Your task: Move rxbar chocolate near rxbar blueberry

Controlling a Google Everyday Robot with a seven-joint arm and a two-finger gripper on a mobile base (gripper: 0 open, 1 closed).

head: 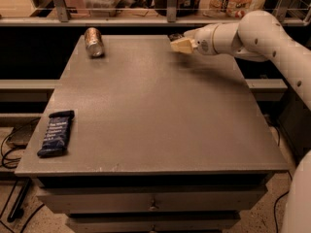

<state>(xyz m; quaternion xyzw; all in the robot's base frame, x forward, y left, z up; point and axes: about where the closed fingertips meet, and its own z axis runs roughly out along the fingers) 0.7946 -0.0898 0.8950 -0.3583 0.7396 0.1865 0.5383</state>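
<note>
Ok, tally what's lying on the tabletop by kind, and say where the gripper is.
Snack bars: 1, the rxbar blueberry, front left corner.
Cans: 1, a metal can on its side, back left.
Total: 2.
The gripper hovers over the back edge of the table, right of centre.

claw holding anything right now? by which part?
Cannot tell. The claw is over the table at its far edge, and a dark sliver at its tip may be the rxbar chocolate; the hold is hidden. The rxbar blueberry lies free, front left.
</note>
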